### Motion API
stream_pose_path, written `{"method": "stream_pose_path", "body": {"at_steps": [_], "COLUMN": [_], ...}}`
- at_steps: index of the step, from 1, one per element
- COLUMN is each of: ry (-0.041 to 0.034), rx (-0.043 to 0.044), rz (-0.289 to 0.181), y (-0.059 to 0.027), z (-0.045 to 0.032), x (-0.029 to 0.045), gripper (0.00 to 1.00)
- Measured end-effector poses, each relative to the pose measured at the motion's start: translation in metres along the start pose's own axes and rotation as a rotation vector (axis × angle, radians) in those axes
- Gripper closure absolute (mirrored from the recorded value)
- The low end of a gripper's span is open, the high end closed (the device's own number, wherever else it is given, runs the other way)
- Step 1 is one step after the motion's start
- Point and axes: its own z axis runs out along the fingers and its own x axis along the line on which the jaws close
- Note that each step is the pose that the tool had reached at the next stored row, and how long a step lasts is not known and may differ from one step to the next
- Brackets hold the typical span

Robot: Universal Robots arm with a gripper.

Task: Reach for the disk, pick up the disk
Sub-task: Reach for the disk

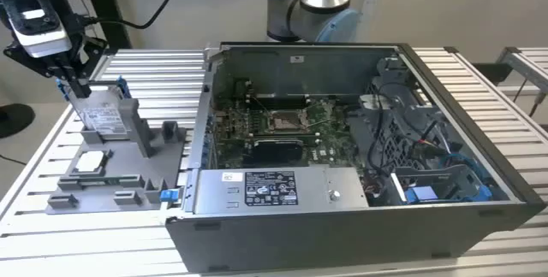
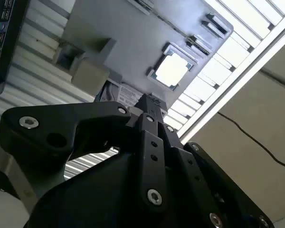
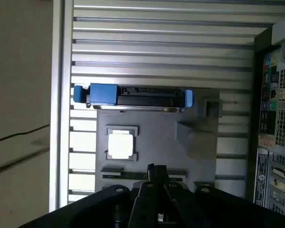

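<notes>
Exterior view sets everything on the surface (image 1: 163, 72), a bed of aluminium slats. Its edge toward 9 o'clock runs close to the grey holder (image 1: 128, 161), with a strip of bare slats between them, and more bare slats lie toward 7 o'clock. Toward 3 o'clock the holder is hemmed in by the wall of the open computer case (image 1: 342, 238), just beside it. The disk (image 1: 104, 118) stands on edge at the holder's far end, at about 9 o'clock in the frame, leaning back a little. Its white-labelled face looks roughly toward 5 o'clock, its longer side seems to run up and down, and the blue bracket (image 1: 120, 86) lines its side edges. The tool (image 1: 76, 88) hangs at the disk's upper corner on the 9 o'clock side; whether it touches the disk cannot be told. In the first wrist view the fingertips (image 3: 154, 172) are pressed together to a single point with nothing between them, and the disk's top edge runs as a long dark bar between blue ends. The holder also carries a processor chip (image 1: 92, 160), flat in a square recess, nearer the camera than the disk and apart from it. Inside the case, a motherboard (image 1: 321, 139) lies on the floor and a grey labelled box (image 1: 330, 184) sits along the 6 o'clock wall.
</notes>
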Motion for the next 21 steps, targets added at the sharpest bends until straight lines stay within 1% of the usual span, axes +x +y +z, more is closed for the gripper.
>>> {"method": "stream_pose_path", "body": {"at_steps": [14, 17, 21], "ry": [0.0001, 0.0001, 0.0000], "rx": [0.0001, 0.0001, 0.0000], "rz": [0.000, 0.000, 0.000], "y": [0.0008, 0.0070, 0.0231], "z": [0.0000, 0.0003, 0.0011], "x": [0.0000, -0.0001, -0.0004], "gripper": [1.00, 1.00, 1.00]}}
